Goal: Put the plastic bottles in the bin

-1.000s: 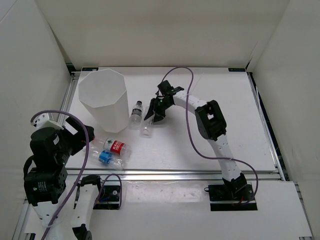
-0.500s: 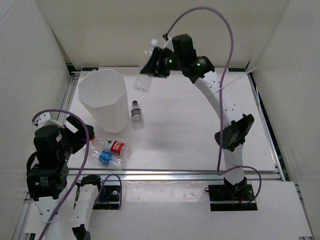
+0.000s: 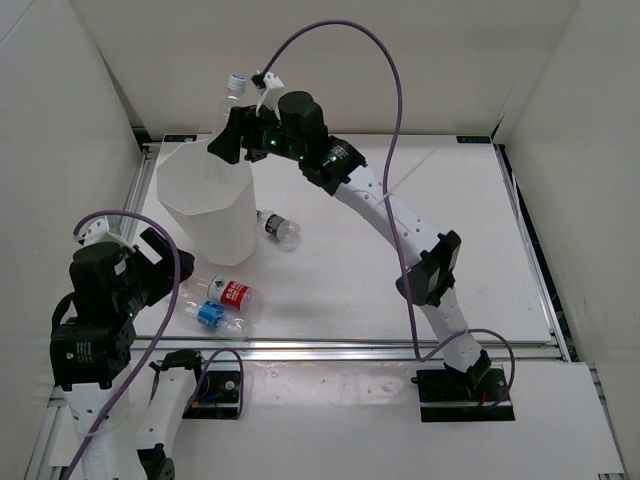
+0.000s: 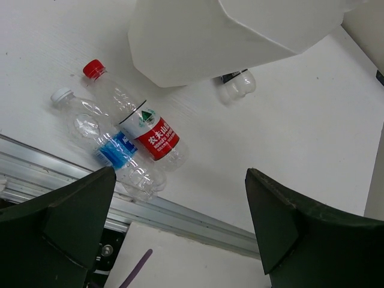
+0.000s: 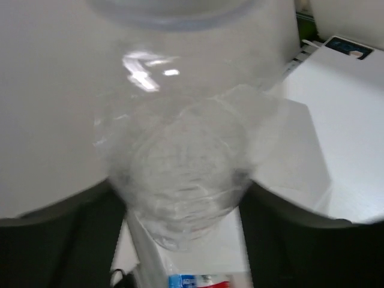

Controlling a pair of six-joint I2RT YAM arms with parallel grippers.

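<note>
Drop step in hand. Your right gripper [image 3: 232, 140] clamps plain white-capped bottle [image 5: 186, 192] over far rim of bin [image 3: 205, 215]. Next, likely: centre over opening, release. Your left gripper [image 4: 178, 177]: jaws wide, empty, above red-capped bottle [image 4: 144, 126] and blue-labelled bottle [image 4: 114, 150], near left. Dark-labelled bottle [image 3: 280, 228] lies just right of bin.

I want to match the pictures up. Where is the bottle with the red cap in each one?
Top external: the clear plastic bottle with red cap and red label lies lower left.
Left wrist: the bottle lies left of centre.
Right wrist: blurred red scrap at bottom edge, perhaps it.
Shared landmark: the blue-labelled clear plastic bottle beside it.
</note>
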